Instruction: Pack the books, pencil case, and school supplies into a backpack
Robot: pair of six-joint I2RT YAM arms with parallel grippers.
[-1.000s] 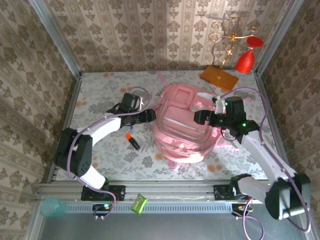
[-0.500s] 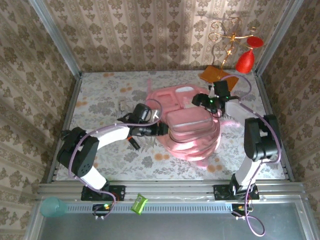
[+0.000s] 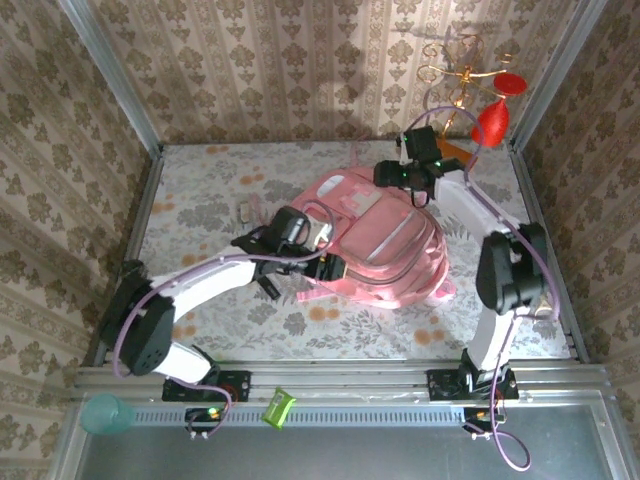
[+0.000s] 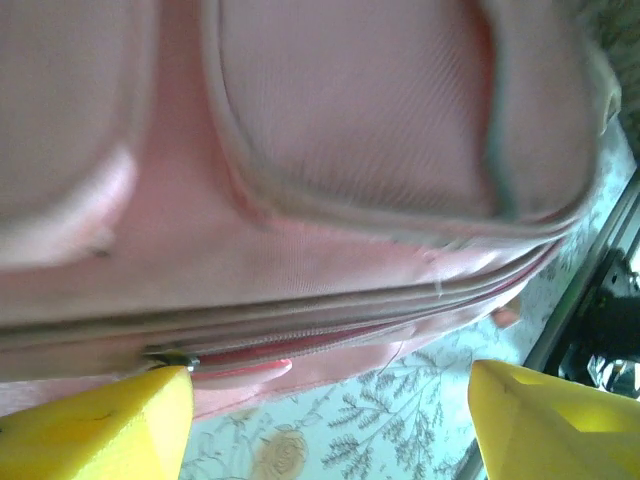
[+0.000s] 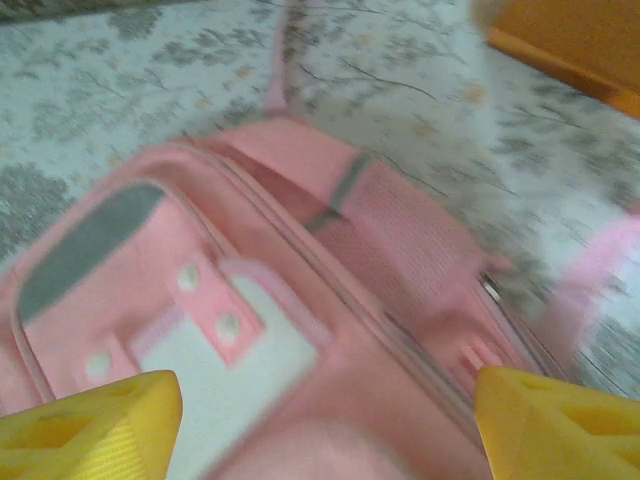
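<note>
Pink backpack lying flat; long axis diagonal, far-left to near-right.

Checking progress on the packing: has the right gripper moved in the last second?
Yes. Seen from above, the right gripper has travelled up-frame and slightly left, toward the far side, ending nearer the red hanging ornament.

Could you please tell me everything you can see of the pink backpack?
The backpack is large, soft, pink fabric, lying bulging on the floral table. It has stacked zip pockets, a side zip, pink straps and a snap-studded panel at its far end. The left end effector sits open at its left edge by a zip pull; the right end effector hangs open over its far end. Contact is unclear.
</note>
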